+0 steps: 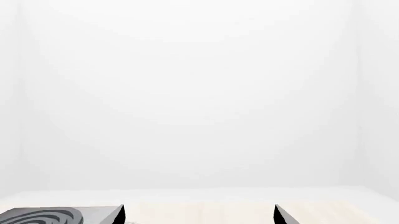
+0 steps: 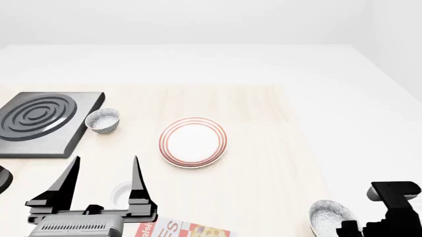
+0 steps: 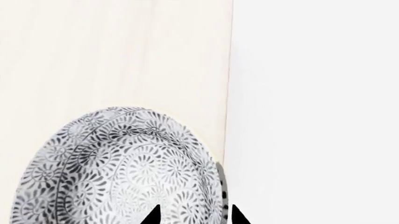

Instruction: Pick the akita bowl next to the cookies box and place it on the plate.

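The akita bowl [image 2: 331, 215], speckled grey and white, is at the table's near right corner, to the right of the cookies box [image 2: 179, 230]. It fills the right wrist view as the bowl [image 3: 118, 172]. My right gripper [image 3: 194, 215] straddles its rim, one fingertip [image 3: 153, 215] inside and the other outside, jaws partly closed. I cannot tell whether they grip it. The plate [image 2: 193, 142], white with red rings, lies mid-table with nothing on it. Near the table's front left, my left gripper [image 2: 105, 159] is open and holds nothing; in its own view that gripper [image 1: 199, 214] faces the far wall.
A twin speckled bowl [image 2: 103, 120] stands beside the black stove [image 2: 39, 118], which also shows as the stove [image 1: 44, 217]. A small white cup [image 2: 122, 192] sits under my left gripper. The table's right edge [image 3: 228, 93] runs just past the held-side rim.
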